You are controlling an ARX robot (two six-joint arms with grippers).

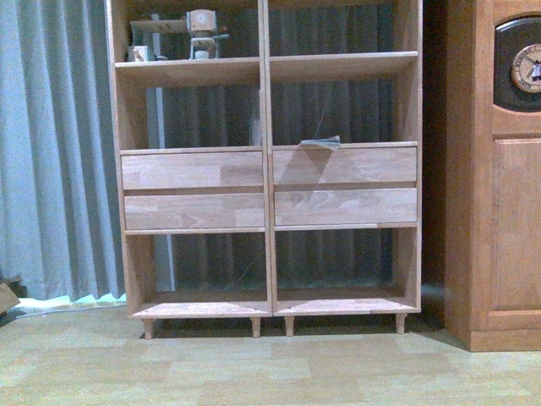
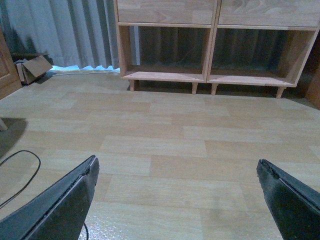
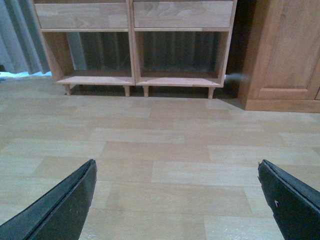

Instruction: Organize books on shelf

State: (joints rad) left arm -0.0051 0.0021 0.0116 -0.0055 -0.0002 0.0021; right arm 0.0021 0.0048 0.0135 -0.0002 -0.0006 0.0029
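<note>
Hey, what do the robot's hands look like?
The left hand and right hand each show two flat, matte black fingers tapering to scuffed tips. A thin black cable loops beside the left one. The arms themselves are out of view.

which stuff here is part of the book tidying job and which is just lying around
Job: shelf, thin book-like item above its right drawers, left tool, right tool.
Lying about: cabinet, curtain, cardboard box, wooden model, cable.
</note>
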